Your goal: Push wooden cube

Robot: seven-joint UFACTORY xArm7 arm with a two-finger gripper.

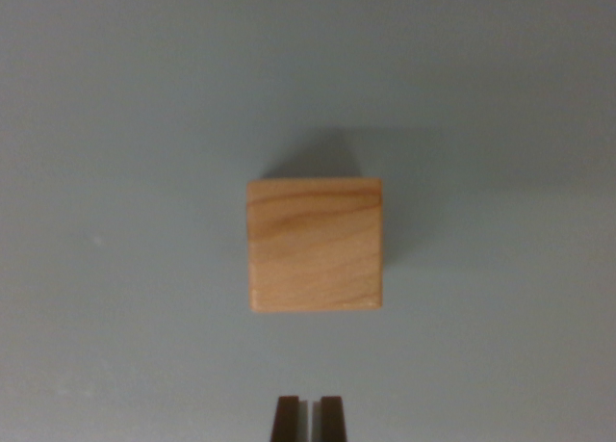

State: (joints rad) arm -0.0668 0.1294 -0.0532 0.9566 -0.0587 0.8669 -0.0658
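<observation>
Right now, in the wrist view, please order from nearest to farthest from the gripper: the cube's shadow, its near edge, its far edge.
From the gripper:
1. Near edge of the wooden cube, facing the fingertips.
2. Far edge, at the cube's top in the picture.
3. Shadow, on the table beyond the cube.

Place unclear, only a plain grey-blue tabletop (115,124), bare setting

The cube (315,245) below my camera is pale wood, sanded smooth, with fine brown grain lines running across its top face and a faint sheen. It sits on a table (115,269) that looks matt, plain grey-blue and even. My gripper (309,418) fingertips look dark and dull.
</observation>
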